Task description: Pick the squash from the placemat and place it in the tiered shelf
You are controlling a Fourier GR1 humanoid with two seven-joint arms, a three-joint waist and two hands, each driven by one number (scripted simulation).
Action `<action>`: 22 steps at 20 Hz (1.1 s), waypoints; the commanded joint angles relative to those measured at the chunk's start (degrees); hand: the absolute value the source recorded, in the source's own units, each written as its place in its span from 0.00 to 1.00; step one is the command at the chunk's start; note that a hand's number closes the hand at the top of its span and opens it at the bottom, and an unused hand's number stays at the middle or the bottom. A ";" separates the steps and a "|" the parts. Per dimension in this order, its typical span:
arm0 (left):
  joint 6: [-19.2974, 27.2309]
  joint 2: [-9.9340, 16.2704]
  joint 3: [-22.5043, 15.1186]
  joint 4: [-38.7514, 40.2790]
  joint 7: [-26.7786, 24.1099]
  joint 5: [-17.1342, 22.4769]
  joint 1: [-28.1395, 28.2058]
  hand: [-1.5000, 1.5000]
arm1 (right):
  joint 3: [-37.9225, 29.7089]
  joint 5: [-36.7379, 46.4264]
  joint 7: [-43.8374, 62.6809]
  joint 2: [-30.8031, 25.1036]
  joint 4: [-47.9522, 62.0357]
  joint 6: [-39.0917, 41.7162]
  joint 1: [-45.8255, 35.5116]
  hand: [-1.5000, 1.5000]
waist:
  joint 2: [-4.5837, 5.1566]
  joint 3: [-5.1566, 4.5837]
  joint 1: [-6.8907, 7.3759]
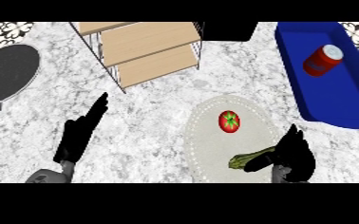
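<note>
Squash (250, 158) lies on near part of placemat (210, 137), just near of tomato (229, 121). Right hand (293, 154) fingers curl onto its right end. Left hand (79, 132) open, fingers straight, w/ tiered shelf (144, 47) beyond it.

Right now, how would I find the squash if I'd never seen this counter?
Look for the pale round placemat near the front of the marble counter, right of the middle. Two foods lie on it: a round red tomato and, nearer the front edge, the squash. The squash is the long green one, and the right hand is touching its end.
</note>
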 commanded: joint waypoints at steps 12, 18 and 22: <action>-1.82 -0.42 1.53 2.07 -2.36 -0.41 0.94 0.50 | -0.82 -1.48 13.80 0.66 8.89 4.62 -7.54 0.00 | 0.20 0.18 -0.51; -0.69 -1.29 -0.20 -2.85 1.27 -1.98 2.58 0.50 | 1.67 -3.38 13.80 0.66 13.26 -1.14 -8.71 1.00 | 0.00 0.32 -0.17; -1.39 -0.52 2.91 -2.44 0.67 -1.48 2.28 0.50 | 3.08 -2.63 9.40 0.63 12.99 -1.74 -7.20 1.00 | -0.04 0.32 -0.66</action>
